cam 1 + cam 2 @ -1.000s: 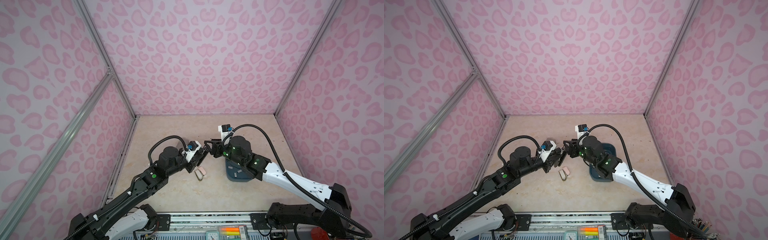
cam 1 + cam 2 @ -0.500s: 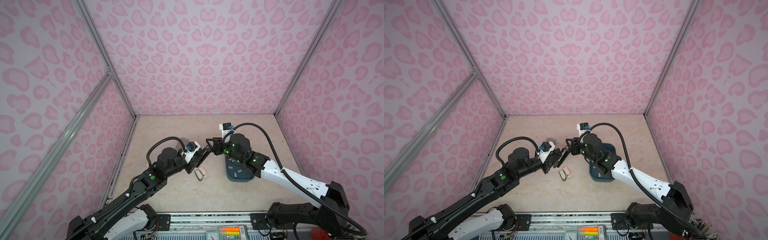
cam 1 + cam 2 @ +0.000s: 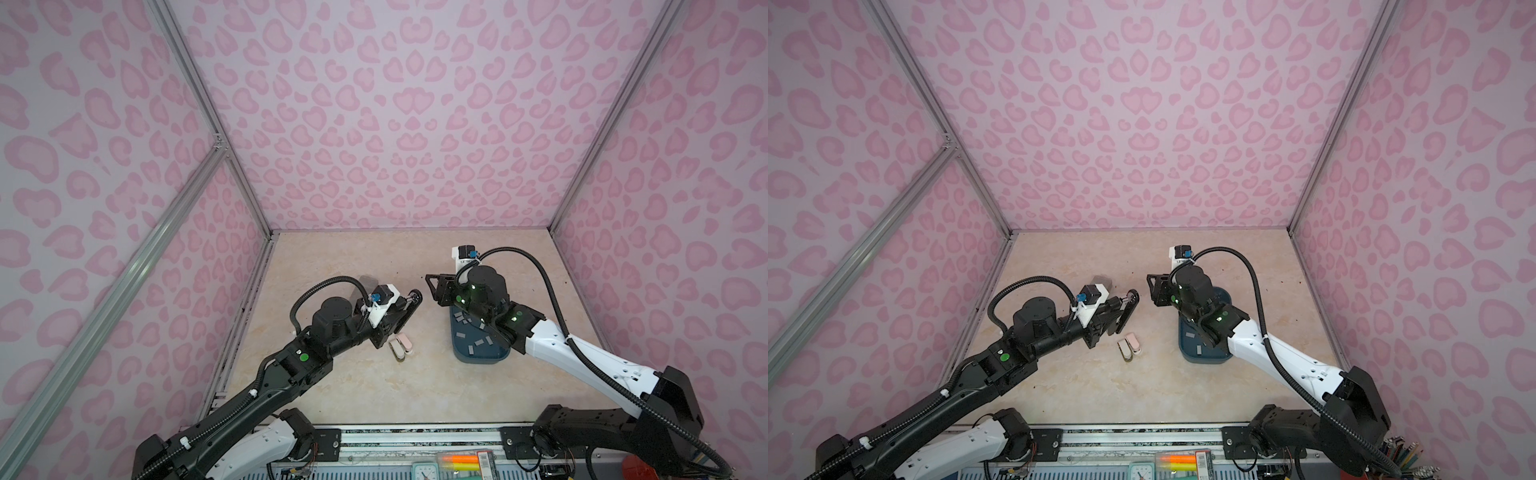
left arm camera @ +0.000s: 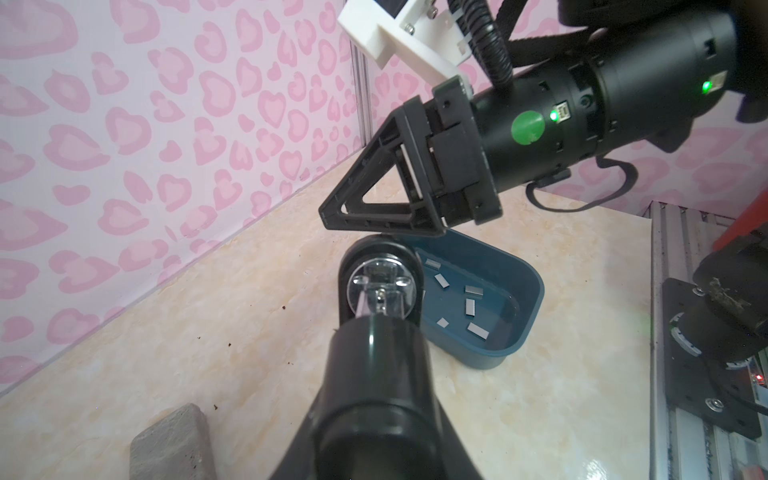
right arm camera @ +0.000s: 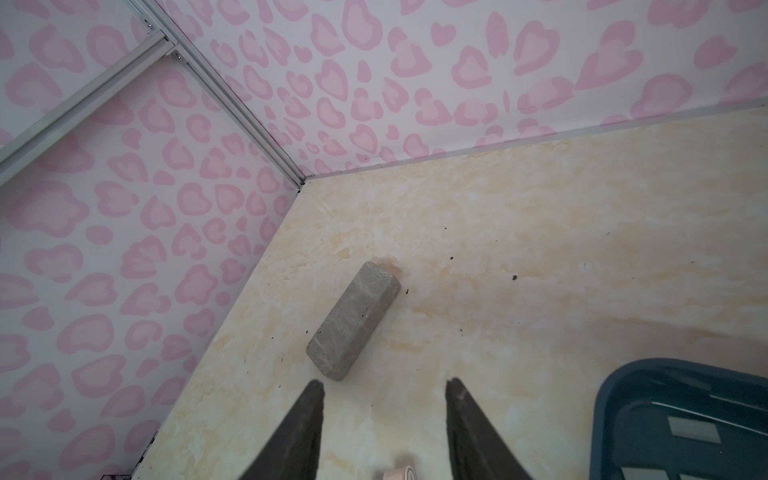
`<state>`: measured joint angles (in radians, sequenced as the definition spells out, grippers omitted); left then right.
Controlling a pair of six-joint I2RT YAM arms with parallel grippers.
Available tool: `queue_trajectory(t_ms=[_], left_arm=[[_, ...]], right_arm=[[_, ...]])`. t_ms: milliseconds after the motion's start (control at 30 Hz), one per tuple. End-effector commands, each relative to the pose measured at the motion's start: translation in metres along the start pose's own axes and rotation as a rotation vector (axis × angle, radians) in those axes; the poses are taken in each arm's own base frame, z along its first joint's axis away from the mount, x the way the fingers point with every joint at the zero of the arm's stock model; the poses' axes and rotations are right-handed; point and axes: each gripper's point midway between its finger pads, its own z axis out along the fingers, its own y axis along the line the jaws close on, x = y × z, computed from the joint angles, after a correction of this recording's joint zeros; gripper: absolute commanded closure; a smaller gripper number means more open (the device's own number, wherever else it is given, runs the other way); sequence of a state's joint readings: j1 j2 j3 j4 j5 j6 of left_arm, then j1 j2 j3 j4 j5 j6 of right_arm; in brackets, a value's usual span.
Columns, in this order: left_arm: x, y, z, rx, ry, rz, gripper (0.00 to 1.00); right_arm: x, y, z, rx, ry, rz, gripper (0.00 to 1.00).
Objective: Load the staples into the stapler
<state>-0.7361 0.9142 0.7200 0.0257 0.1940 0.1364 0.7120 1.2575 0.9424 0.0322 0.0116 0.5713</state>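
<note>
Stapler (image 3: 409, 307) points lengthwise toward right tool (image 3: 434, 289).

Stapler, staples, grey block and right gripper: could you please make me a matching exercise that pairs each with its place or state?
Things:
1. stapler
2. staples
3. grey block
4. right gripper

Places or states:
A. loose in the blue tray
B. open, holding nothing
C. lying on the table, touching nothing
D. clamped in the left gripper

Pairs: 1-D, 2-A, 3-C, 4-B.
</note>
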Motion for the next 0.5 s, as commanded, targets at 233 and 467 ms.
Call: queue_trajectory(t_ms=[233,467], left_arm=[[-0.017,0.004,0.007,-0.012,-0.059,0.033,0.96],[-0.015,0.006,0.007,-0.024,-0.049,0.036,0.96]], right_arm=[[-0.013,0.039,-0.049,-0.117,-0.044,-0.162,0.59],[-0.006,0.075,-0.050,-0.120,0.019,-0.204,0.67]])
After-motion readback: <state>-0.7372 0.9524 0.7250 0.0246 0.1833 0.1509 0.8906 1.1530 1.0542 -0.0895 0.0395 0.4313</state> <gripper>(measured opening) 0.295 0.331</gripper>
